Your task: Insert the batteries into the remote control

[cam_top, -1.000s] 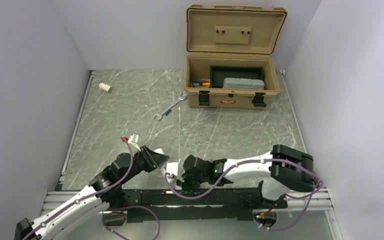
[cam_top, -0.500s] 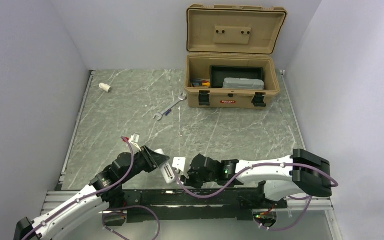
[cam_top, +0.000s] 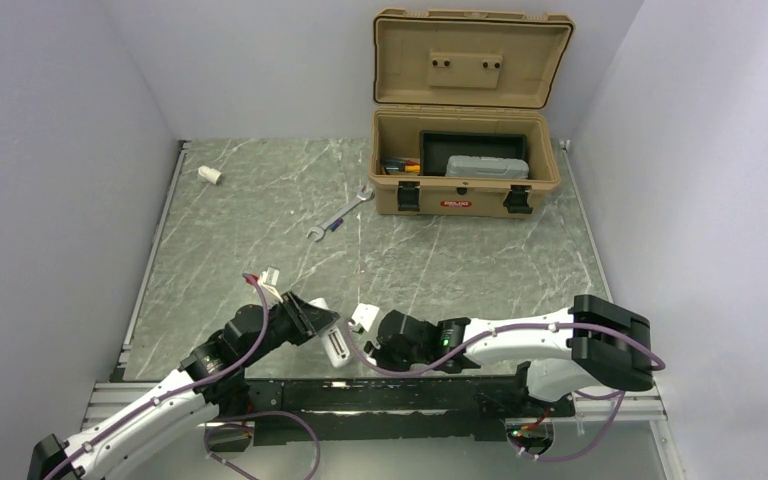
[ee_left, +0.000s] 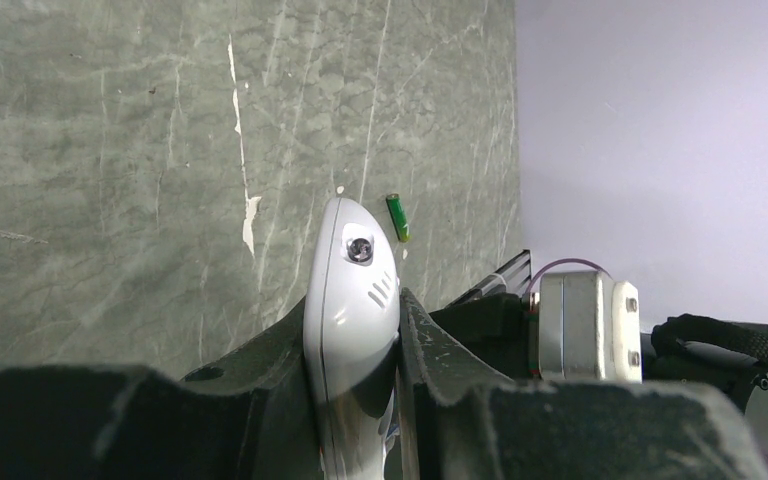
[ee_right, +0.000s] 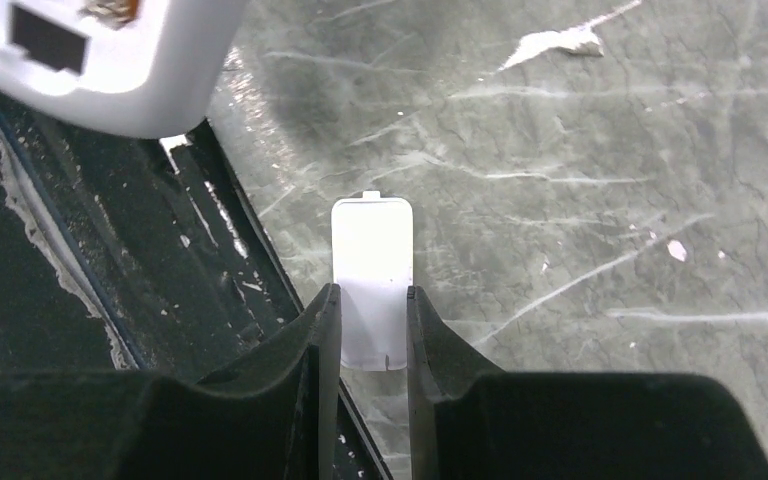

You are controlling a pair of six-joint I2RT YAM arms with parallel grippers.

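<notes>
My left gripper (cam_top: 316, 324) is shut on the white remote control (cam_top: 336, 346) and holds it on edge near the table's front edge. In the left wrist view the remote (ee_left: 352, 285) stands clamped between the fingers of that gripper (ee_left: 355, 315). One small green battery (ee_left: 397, 217) lies on the table beyond it. My right gripper (cam_top: 377, 334) is shut on a flat white battery cover (cam_top: 363, 318). The right wrist view shows the cover (ee_right: 372, 255) pinched by its near end in that gripper (ee_right: 372, 297), just above the table. The remote's end (ee_right: 110, 60) is at the upper left.
An open tan toolbox (cam_top: 465, 150) stands at the back right. A silver wrench (cam_top: 340, 213) lies in front of it. A stubby white cylinder (cam_top: 209, 175) lies at the far left. The black front rail (ee_right: 110, 250) runs under the remote.
My right gripper has drawn back from the remote with the white cover in it and tipped it up. The right arm's elbow has shifted. The left gripper and remote have stayed put.
</notes>
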